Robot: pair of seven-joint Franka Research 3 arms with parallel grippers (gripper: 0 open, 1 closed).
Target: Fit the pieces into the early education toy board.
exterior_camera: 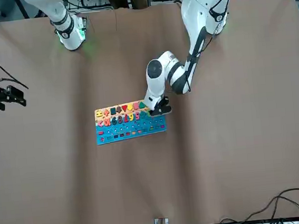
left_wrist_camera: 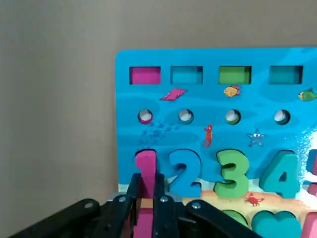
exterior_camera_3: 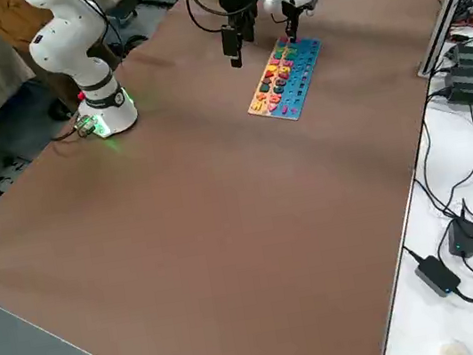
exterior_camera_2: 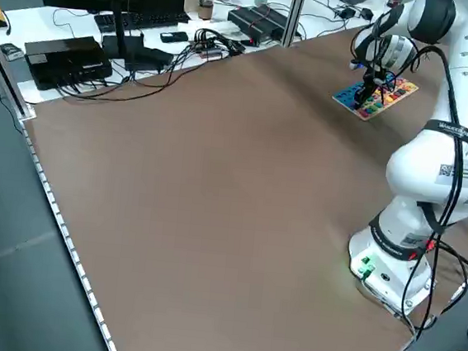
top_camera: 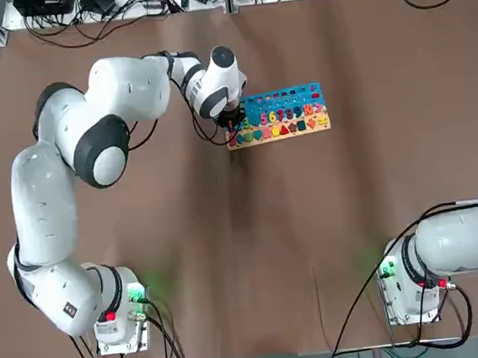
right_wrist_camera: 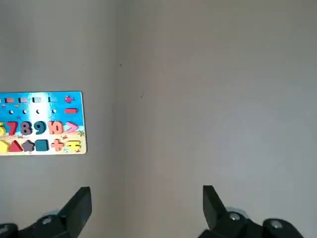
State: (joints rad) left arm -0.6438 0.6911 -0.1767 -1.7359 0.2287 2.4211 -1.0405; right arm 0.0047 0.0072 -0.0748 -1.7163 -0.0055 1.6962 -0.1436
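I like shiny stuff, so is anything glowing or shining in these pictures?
Top view: small green lights glow at both arm bases, tinting the table. Right side view: the same green glow at one base. Left wrist view: pale glare streaks the toy board at its right edge.

Even, bright overhead light falls on the brown table (top_camera: 255,254), with only soft, faint shadows under the arms. Green lamps at the arm bases (top_camera: 137,295) cast small glows. The wrist views look paler, the near fingers (left_wrist_camera: 133,198) slightly blurred.
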